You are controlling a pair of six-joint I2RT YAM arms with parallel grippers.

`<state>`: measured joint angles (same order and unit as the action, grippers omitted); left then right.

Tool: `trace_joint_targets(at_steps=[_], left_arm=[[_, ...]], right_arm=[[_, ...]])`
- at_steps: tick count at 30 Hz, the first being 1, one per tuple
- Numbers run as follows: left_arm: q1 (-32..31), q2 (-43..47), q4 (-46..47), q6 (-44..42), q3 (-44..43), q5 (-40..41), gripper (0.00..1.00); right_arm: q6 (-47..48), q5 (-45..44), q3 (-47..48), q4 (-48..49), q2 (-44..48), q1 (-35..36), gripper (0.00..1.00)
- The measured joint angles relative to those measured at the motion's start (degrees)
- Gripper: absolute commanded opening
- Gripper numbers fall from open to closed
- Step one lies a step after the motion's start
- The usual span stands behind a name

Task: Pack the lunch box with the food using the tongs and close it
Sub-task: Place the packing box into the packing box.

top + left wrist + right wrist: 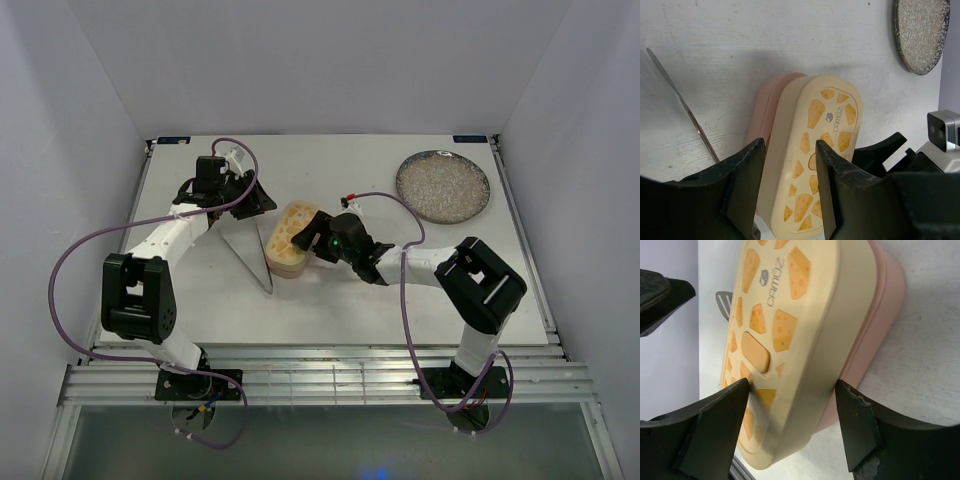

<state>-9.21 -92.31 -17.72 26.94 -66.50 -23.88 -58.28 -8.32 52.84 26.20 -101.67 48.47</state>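
Note:
The lunch box [288, 238] lies shut in the middle of the table, its tan-yellow patterned lid [820, 135] sitting on a pink tray [880, 325]. My right gripper [792, 385] straddles its right end, open. One finger [722, 427] touches the lid top and the other [860, 427] stands a little off the pink tray. My left gripper [790, 145] hovers open by the box's far left end [262, 203], with nothing between its fingers. The silvery tongs [250, 258] lie flat on the table left of the box [687, 112]. No food shows in any view.
A round grey speckled plate [443, 186] sits at the back right, also in the left wrist view's top right corner [922, 30]. White walls enclose the table on three sides. Purple cables loop from both arms.

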Motion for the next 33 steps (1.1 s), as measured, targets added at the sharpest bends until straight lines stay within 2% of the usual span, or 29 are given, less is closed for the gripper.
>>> trace_joint_targets(at_steps=[8,22,33], left_arm=[[0.0,0.0,0.2,0.1,0.0,-0.6,0.56],[0.0,-0.8,1.2,0.3,0.0,-1.6,0.56],[0.0,-2.1,3.0,1.2,0.1,-2.6,0.56]], right_arm=[[1.8,0.0,0.3,-2.1,0.4,-0.2,0.83],[6.8,1.5,-1.1,-5.3,4.0,-1.2,0.83],[8.5,7.3,-1.0,-4.4,3.6,-1.7,0.75]])
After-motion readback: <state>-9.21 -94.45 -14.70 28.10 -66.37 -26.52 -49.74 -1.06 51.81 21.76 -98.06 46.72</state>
